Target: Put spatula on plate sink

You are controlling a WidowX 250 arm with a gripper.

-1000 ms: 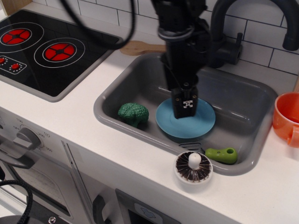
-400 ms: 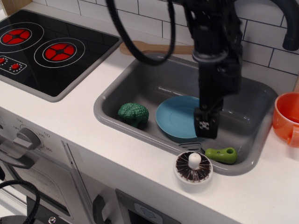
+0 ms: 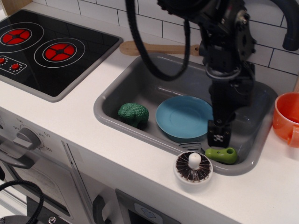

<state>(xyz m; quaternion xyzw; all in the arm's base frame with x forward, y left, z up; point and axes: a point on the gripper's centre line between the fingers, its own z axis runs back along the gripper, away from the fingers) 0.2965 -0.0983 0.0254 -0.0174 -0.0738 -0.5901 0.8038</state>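
Spatula (image 3: 220, 155) lies in the sink's (image 3: 140, 81) front right corner, beside the plate (image 3: 183, 117). Claw (image 3: 218, 138) hangs just above its green handle; open or closed, I cannot tell. Descend straight, straddling that chunky handle before closing.

White counter (image 3: 84, 119) with a black stovetop (image 3: 44, 49) set in at left and a grey sink (image 3: 140, 79) at centre. Wooden spoon (image 3: 154, 47) behind the sink, orange cup (image 3: 286, 116) at right, upturned toy mushroom on the front edge.
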